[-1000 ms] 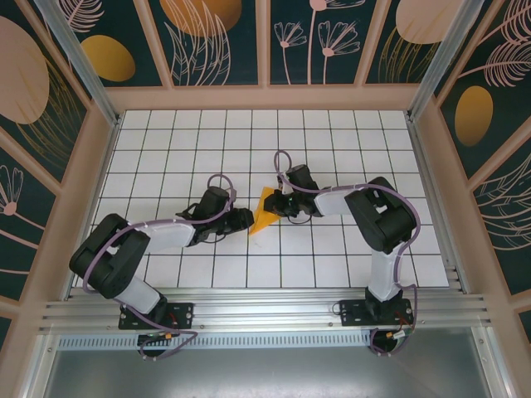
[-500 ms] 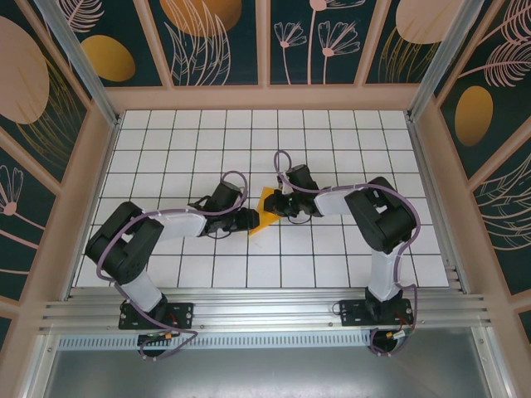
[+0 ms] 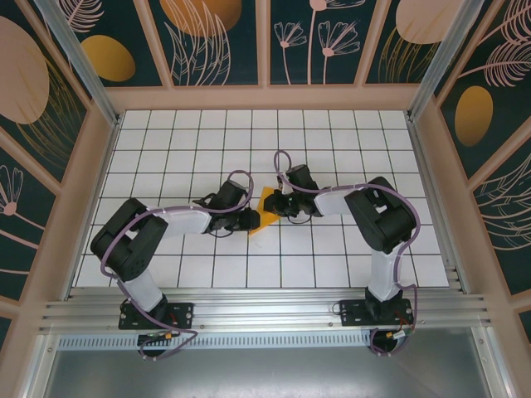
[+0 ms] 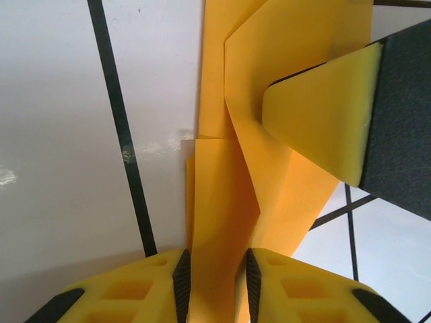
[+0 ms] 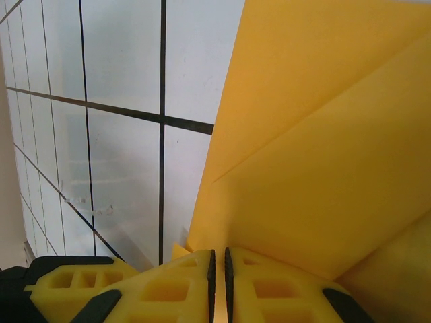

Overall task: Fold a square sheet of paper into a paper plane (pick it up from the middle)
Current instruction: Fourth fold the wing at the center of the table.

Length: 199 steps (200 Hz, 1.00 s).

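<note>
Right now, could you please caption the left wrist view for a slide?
Left gripper straddling the folded orange-yellow paper on the grid table, the right gripper's pad on its upper layers.

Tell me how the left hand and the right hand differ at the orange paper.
The left hand has its jaws apart with a fold of the orange paper between them; the right hand has its jaws pinched almost together on the paper's edge. From above, the left hand meets the paper from the left, the right hand from the right. Both have yellow fingers.
</note>
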{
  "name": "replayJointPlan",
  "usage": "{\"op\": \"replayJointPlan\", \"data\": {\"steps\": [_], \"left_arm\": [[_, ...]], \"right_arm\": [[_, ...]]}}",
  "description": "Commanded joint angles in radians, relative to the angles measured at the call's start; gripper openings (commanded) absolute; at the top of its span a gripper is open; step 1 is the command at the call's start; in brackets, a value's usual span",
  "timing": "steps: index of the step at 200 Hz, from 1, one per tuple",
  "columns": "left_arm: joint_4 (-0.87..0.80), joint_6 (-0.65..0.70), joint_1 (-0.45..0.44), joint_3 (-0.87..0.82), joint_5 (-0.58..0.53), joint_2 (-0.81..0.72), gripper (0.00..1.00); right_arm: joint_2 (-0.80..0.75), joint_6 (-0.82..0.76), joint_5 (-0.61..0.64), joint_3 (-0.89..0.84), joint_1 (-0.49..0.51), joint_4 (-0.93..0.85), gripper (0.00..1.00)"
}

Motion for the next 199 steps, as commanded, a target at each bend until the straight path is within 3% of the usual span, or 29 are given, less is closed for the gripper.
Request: {"op": "replayJointPlan", "data": {"steps": [1, 42, 128, 176, 199], "left_arm": [[-0.040, 0.029, -0.032, 0.015, 0.026, 0.054, 0.30], [-0.050, 0.019, -0.033, 0.015, 0.006, 0.064, 0.16], [-0.024, -0.014, -0.033, -0.053, 0.015, 0.046, 0.10], [-0.025, -0.076, -0.033, -0.082, -0.076, -0.128, 0.29], [-0.003, -0.117, -0.034, -0.079, -0.090, -0.191, 0.28]], "right_arm": [[0.027, -0.014, 0.006, 0.016, 0.007, -0.021, 0.15], [0.029, -0.017, 0.009, 0.016, 0.007, -0.026, 0.16], [0.056, -0.016, 0.046, 0.039, 0.009, -0.073, 0.15], [0.093, -0.045, 0.107, 0.089, 0.029, -0.177, 0.12], [0.097, -0.052, 0.125, 0.096, 0.036, -0.196, 0.12]]}}
